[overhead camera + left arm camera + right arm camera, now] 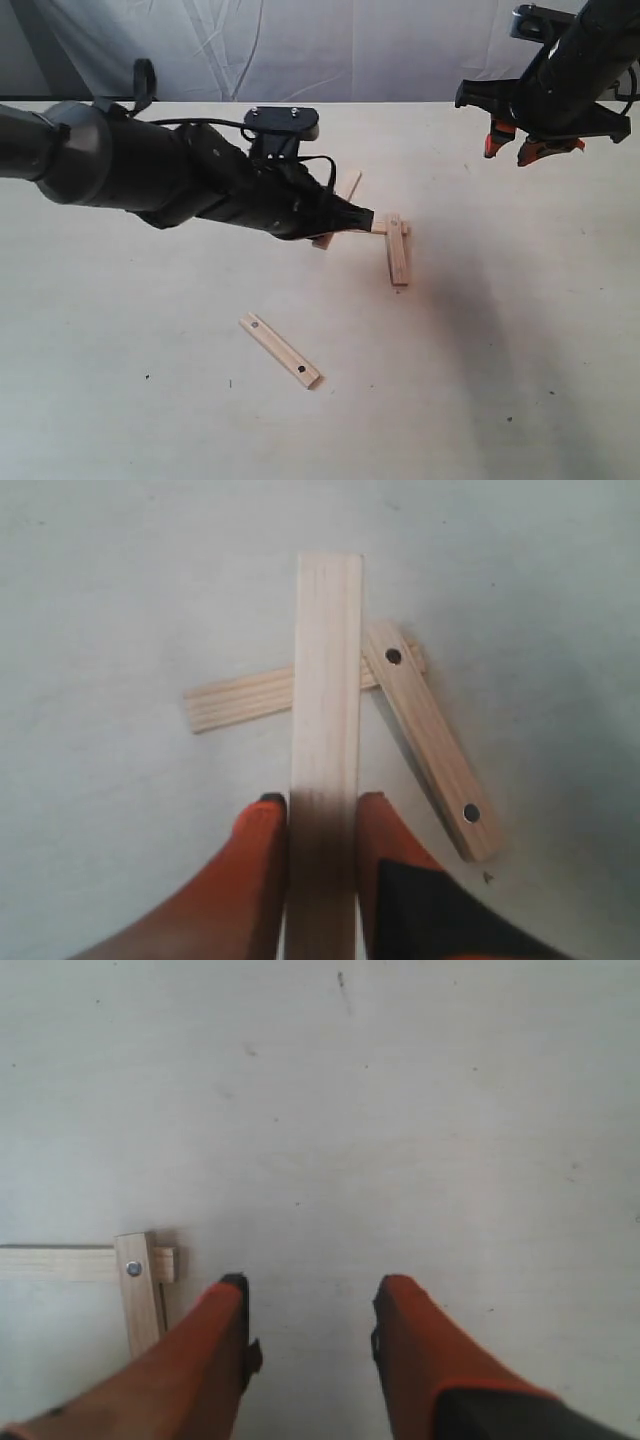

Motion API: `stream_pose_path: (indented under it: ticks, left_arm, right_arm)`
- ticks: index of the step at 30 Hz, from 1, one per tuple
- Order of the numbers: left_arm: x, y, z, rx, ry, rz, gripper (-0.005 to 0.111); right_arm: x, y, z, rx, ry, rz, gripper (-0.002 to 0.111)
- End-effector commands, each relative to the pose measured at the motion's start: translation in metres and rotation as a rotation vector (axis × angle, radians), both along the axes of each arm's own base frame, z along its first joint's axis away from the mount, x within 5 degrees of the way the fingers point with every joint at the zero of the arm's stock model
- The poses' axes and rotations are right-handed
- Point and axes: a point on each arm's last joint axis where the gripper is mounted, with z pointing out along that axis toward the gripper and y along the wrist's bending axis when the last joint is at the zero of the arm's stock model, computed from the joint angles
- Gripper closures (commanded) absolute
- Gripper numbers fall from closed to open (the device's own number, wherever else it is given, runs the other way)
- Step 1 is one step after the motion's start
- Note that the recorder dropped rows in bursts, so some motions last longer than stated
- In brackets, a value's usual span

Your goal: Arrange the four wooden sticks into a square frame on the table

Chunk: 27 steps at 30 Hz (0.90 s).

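Pale wood is seen on the beige bench (520, 380) in the exterior view: a lone stick (280, 350) lies apart, a holed stick (398, 252) lies by the left end effector (362, 218), and the right end effector (520, 140) hangs raised. In the left wrist view a plain stick (325, 680) is clamped by it above a crosswise stick (240, 700), which the holed stick overlaps. In the right wrist view the jaws are spread, empty.

No readable text, labels, brands or numbers in any view — sticks, table, arms all unmarked.
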Motion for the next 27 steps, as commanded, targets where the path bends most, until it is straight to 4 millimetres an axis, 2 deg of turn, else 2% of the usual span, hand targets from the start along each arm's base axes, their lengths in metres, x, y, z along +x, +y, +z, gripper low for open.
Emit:
stream_pose_path:
  ticks: [1, 4, 11, 16, 23, 25, 27]
  left_arm:
    - [0.001, -0.012, -0.017, 0.003, 0.007, 0.037, 0.107]
    - [0.003, -0.012, -0.032, -0.011, 0.054, 0.088, 0.107]
    - [0.005, -0.010, -0.038, -0.045, 0.080, 0.173, 0.107]
    - [0.003, -0.012, -0.052, -0.047, 0.139, 0.172, 0.107]
    - [0.004, -0.012, -0.053, -0.060, 0.143, 0.198, 0.107]
    - [0.004, -0.012, -0.053, -0.068, 0.149, 0.209, 0.102]
    - [0.004, -0.012, -0.053, -0.069, 0.149, 0.210, 0.090]
  right_arm:
    - [0.000, -0.002, 0.003, -0.002, -0.016, 0.003, 0.068]
    - [0.000, -0.002, 0.003, -0.006, -0.017, 0.012, 0.068]
    - [0.001, -0.002, 0.004, -0.008, -0.025, 0.024, 0.068]
    - [0.001, -0.002, 0.004, -0.008, -0.025, 0.024, 0.068]
    - [0.001, -0.002, 0.004, -0.006, -0.023, 0.024, 0.068]
    - [0.001, -0.002, 0.003, -0.007, -0.021, 0.024, 0.068]
    - [0.000, -0.002, 0.003, -0.007, -0.019, 0.024, 0.068]
